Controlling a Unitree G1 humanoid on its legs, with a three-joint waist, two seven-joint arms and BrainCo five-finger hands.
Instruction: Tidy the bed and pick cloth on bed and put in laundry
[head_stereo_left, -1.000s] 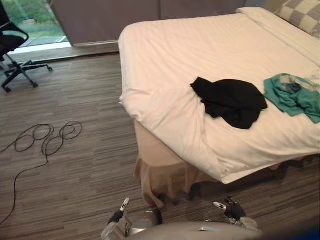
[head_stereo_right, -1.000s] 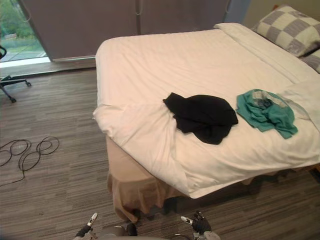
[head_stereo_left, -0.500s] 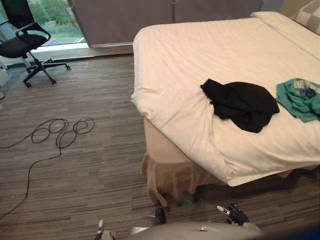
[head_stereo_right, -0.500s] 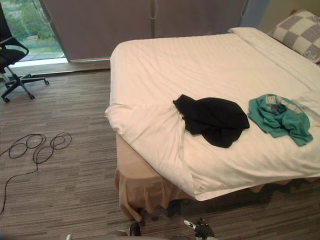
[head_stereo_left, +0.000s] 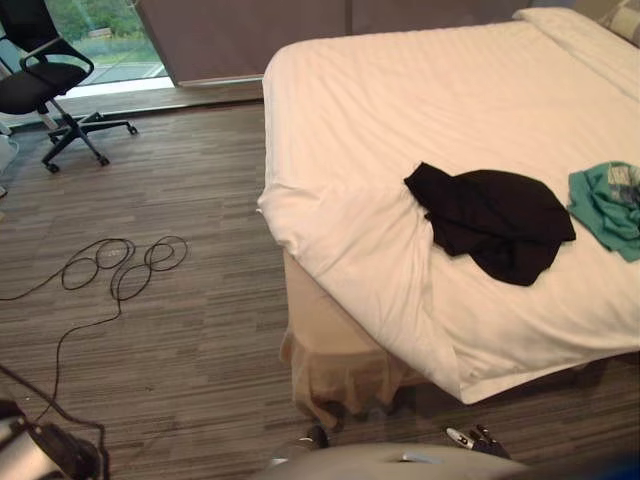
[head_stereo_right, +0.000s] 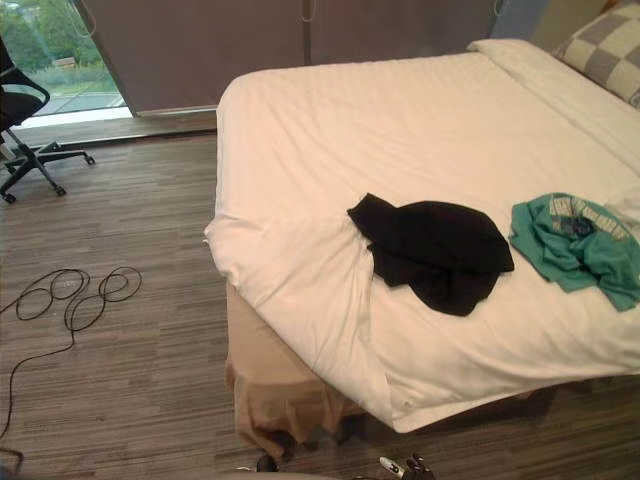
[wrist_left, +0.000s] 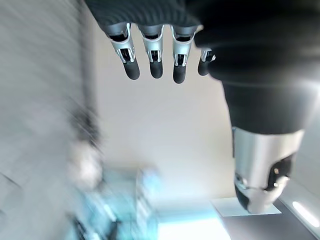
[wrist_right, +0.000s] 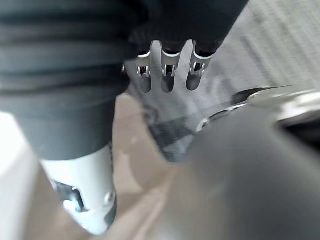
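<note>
**While both garments lie on the bed, neither hand has a hold**

As it stands off the foot corner of the bed (head_stereo_left: 400, 100), the robot looks to be at the approach step, with nothing picked up yet. The black garment (head_stereo_left: 495, 218) lies crumpled on the white cover (head_stereo_left: 350, 220) near that corner, at about one o'clock from the robot. The teal garment (head_stereo_right: 575, 240) lies just past it at two o'clock, near the black one but not touching it.

The right hand (wrist_right: 167, 70) hangs low at five o'clock, over the floor (head_stereo_left: 180, 330) beside the bed skirt (head_stereo_left: 330, 355). Its fingers are slack and straight, thumb out, holding nothing. The left hand (wrist_left: 156, 55) is likewise released and empty, fingers straight; what lies beyond it is too blurred to tell. Both hands are well apart from the clothes.

My guess for the next move is a step closer to the bed edge. The left arm would then rise over the cover and reach toward one o'clock for the black garment, the nearer one, bunching it so nothing trails. The cover is rumpled at the corner and will want smoothing.
</note>
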